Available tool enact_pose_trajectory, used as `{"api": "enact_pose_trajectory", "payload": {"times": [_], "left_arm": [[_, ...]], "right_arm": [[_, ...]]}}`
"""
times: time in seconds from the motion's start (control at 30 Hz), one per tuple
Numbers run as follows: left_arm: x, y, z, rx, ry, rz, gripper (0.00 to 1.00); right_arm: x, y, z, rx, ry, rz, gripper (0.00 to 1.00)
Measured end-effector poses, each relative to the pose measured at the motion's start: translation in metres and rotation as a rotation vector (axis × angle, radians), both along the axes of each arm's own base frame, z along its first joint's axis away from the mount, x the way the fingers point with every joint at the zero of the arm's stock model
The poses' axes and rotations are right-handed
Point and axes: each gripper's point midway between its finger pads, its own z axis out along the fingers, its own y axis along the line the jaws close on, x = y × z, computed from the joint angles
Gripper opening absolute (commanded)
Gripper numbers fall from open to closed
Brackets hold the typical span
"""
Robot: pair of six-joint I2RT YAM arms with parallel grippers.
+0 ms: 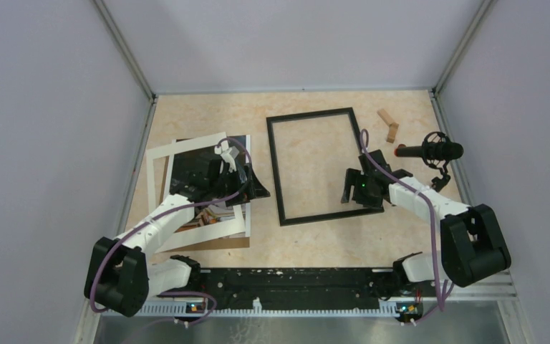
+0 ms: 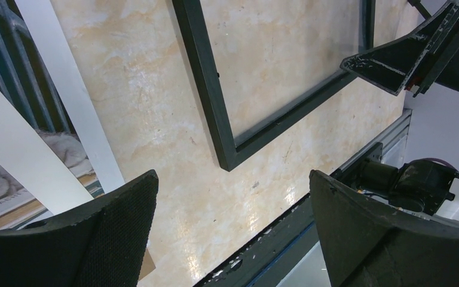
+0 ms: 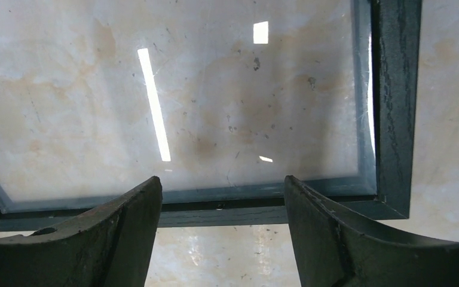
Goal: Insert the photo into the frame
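The black frame (image 1: 314,166) lies flat mid-table, with the table showing through its glass. The photo (image 1: 195,172), dark at the top with colourful books lower down, lies at the left under the tilted white mat border (image 1: 159,166). My left gripper (image 1: 254,188) hovers open and empty at the photo's right edge. In its wrist view the frame's near corner (image 2: 227,154) lies ahead, and the mat strips (image 2: 72,101) are at the left. My right gripper (image 1: 354,190) is open and empty over the frame's right side. Its wrist view shows the frame's edge (image 3: 221,210) between the fingers.
A brown backing board (image 1: 222,244) pokes out under the photo stack. Two small wooden blocks (image 1: 389,123) lie at the back right. A black microphone (image 1: 430,152) stands at the right. A black rail (image 1: 293,276) runs along the near edge. Grey walls enclose the table.
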Motion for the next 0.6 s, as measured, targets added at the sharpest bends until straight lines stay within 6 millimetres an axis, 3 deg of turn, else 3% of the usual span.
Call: {"api": "enact_pose_trajectory", "payload": {"times": [0.4, 0.5, 0.6], "left_arm": [[0.001, 0.001, 0.000, 0.014, -0.006, 0.002, 0.98], [0.008, 0.013, -0.002, 0.096, 0.000, 0.060, 0.98], [0.022, 0.043, -0.007, 0.235, 0.036, 0.217, 0.99]], "right_arm": [[-0.014, 0.009, 0.037, -0.056, -0.031, 0.082, 0.81], [-0.021, 0.036, 0.046, -0.033, -0.050, 0.168, 0.78], [-0.022, 0.087, 0.052, 0.089, -0.068, 0.262, 0.75]]}}
